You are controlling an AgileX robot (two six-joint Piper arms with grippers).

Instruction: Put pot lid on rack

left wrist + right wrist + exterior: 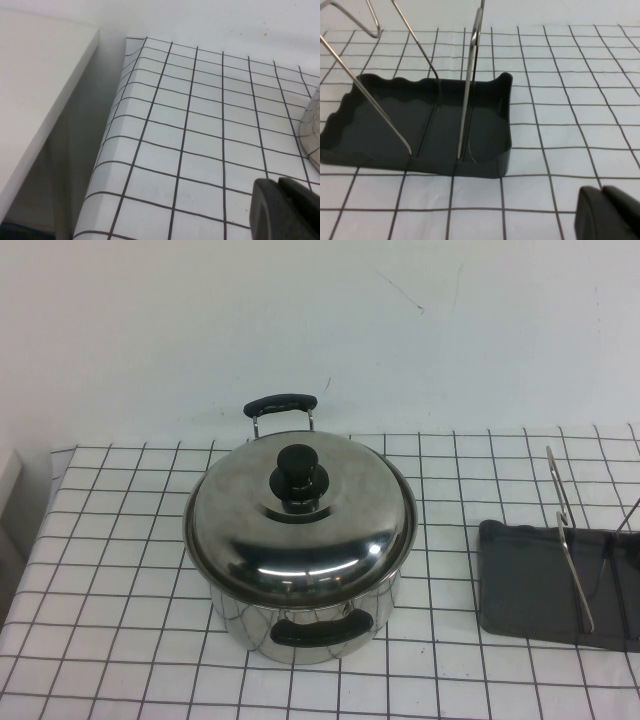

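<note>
At the table's left edge, the left gripper (286, 210) hovers high with fingers together, empty. The lid (300, 525) sits on the pot (300, 625) mid-table, knob (297, 472) up. The rack (560, 585) stands well right, and the right gripper (610, 215), closed and empty, is nearest it.

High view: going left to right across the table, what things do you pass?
Pot with the lid on it → rack. Left gripper and right gripper appear only in their own wrist views.
</note>
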